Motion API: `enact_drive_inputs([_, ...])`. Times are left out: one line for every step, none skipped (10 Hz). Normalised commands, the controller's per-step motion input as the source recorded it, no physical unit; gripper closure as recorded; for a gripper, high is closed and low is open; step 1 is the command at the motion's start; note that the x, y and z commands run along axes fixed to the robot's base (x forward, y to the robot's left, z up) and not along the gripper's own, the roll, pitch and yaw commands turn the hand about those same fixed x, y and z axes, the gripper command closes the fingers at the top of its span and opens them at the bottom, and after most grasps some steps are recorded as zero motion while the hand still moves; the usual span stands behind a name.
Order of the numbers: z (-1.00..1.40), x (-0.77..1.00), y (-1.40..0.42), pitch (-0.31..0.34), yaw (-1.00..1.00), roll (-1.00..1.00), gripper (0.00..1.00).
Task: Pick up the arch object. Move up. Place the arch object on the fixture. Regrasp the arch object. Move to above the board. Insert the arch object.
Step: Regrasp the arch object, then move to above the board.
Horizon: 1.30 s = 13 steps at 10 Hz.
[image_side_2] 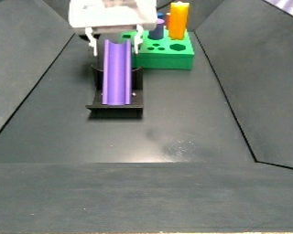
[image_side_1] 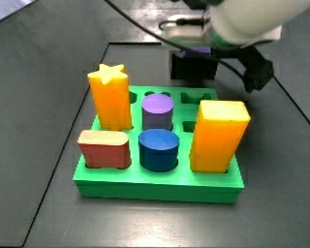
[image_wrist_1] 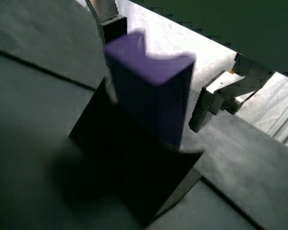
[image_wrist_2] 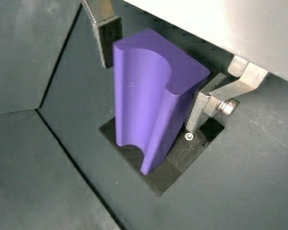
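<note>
Regrasping: gripper [image_wrist_2: 158, 85] straddles arch object [image_wrist_2: 153, 94] on fixture [image_side_2: 113, 102]; not yet gripped; centre fingers squarely before lifting.

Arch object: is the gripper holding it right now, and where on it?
Not yet. The gripper straddles the arch object's upper end as it rests on the fixture.

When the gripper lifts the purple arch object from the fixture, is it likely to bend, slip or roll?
The arch object looks solid with straight edges, so it probably stays stiff. Its smooth faces might slip a little between the gripper fingers. Resting on the fixture, its flat sides make rolling unlikely, though the grooved face gives less contact.
</note>
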Motion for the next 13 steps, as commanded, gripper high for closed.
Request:
enact_drive_inputs([0.00,0.00,0.00,0.000,0.00,0.00,1.00])
enact_drive_inputs([1.00,0.08,-0.03,0.299,0.17,-0.04,1.00])
enact_drive_inputs([1.00,0.08,-0.03,0.298,0.17,-0.05,1.00])
enact_drive_inputs([1.00,0.08,-0.03,0.264,0.20,-0.05,1.00])
enact_drive_inputs([1.00,0.08,-0.03,0.233,0.22,-0.05,1.00])
enact_drive_inputs([1.00,0.08,-0.04,0.162,0.25,-0.03,1.00])
enact_drive_inputs([1.00,0.08,-0.04,0.090,0.25,-0.01,1.00])
enact_drive_inputs([1.00,0.08,-0.04,0.045,0.23,0.00,1.00])
enact_drive_inputs([1.00,0.08,-0.04,0.011,0.20,0.00,1.00])
enact_drive_inputs([1.00,0.08,-0.04,-0.012,0.17,0.00,1.00])
enact_drive_inputs([1.00,0.08,-0.04,-0.027,0.12,0.00,1.00])
enact_drive_inputs([1.00,0.07,-0.04,-0.023,0.09,-0.01,1.00])
enact_drive_inputs([1.00,0.07,-0.04,-0.012,0.06,-0.01,1.00])
